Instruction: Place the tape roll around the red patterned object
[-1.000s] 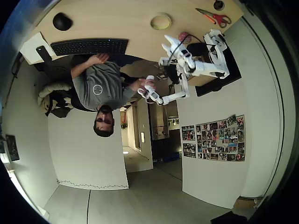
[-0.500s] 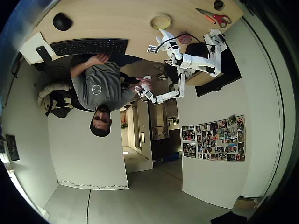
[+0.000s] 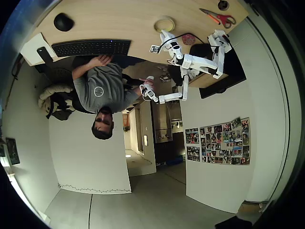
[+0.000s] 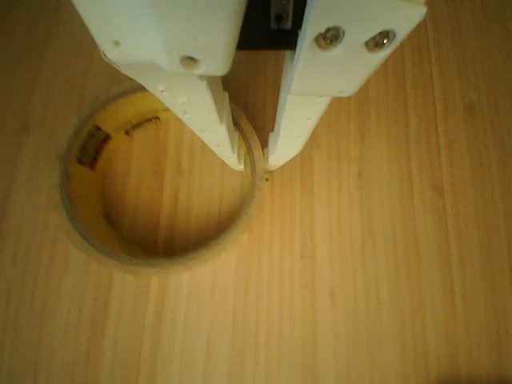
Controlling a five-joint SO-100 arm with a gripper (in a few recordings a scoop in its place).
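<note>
The tape roll [image 4: 160, 256] is a pale cream-yellow ring lying flat on the wooden table. In the wrist view my white gripper [image 4: 256, 166] straddles its right wall, with one finger [image 4: 216, 112] inside the ring and the other [image 4: 292, 120] outside, closed down on the rim. In the overhead view the tape roll [image 3: 164, 23] lies near the far table edge with my gripper [image 3: 164, 32] at its near side. The red patterned object [image 3: 189, 39] sits on the table to the right, apart from the ring.
Red-handled scissors [image 3: 219, 18] lie at the far right. A black mouse [image 3: 63, 21] and a black keyboard [image 3: 90, 46] are on the left. A person [image 3: 97, 88] sits at the table's near side with a hand by the keyboard.
My arm moved from left of the red patterned object to the tape roll, and the gripper now sits over the ring's rim. The ring has shifted slightly toward the near table edge.
</note>
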